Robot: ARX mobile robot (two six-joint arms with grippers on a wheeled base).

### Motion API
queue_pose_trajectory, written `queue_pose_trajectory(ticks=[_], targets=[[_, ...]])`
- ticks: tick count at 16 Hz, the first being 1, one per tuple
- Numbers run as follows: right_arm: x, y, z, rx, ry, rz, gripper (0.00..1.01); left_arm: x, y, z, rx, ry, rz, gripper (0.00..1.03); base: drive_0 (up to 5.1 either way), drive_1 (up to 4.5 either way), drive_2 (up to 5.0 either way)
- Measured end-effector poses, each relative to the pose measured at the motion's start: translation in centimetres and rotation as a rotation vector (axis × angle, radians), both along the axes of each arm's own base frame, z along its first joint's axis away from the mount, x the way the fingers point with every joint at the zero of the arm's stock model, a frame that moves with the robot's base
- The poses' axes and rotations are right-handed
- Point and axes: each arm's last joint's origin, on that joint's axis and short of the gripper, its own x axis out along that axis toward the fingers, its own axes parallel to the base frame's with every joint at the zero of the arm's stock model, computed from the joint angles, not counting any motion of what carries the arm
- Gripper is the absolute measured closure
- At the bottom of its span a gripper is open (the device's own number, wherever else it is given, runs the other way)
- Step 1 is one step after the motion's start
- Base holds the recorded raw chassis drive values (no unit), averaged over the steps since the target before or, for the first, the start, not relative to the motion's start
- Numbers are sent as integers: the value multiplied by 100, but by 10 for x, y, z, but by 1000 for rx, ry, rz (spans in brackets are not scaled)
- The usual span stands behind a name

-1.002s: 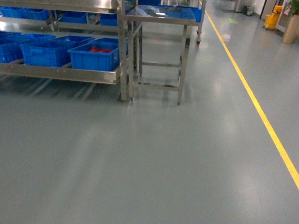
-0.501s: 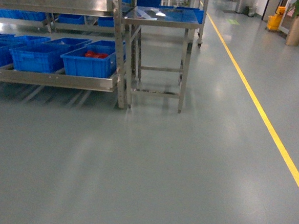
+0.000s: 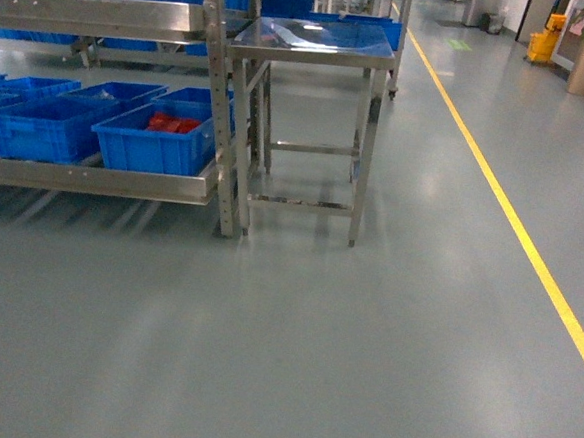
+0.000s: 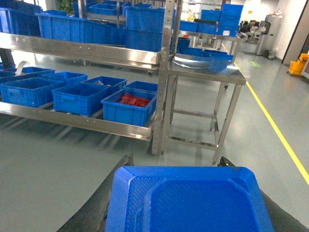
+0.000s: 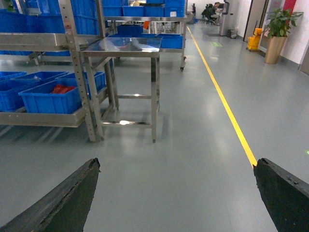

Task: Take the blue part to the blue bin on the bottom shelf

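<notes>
Nearest, a blue bin [image 3: 152,139] holds red packets [image 3: 171,123].

Head view shifts: the whole scene sits lower and a little further left in frame than a second ago, and looks a bit larger. The steel table [image 3: 314,50] now has its legs' feet lower in frame, with more of its top showing. The rack post [image 3: 213,93] beside the table moves left. The bin with red packets [image 3: 157,139], left of the table, slides left and down. The yellow floor line [image 3: 517,230], right of the table, runs at much the same slant.
</notes>
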Motion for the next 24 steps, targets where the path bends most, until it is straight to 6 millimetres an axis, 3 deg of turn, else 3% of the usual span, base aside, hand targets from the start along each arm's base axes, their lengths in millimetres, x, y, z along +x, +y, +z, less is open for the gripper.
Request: queue_pose_trajectory(ticks=[24], targets=[[0,0,0,0,-2,0,3,0,0,0,-1,-1,1,60,-4,418,-425]])
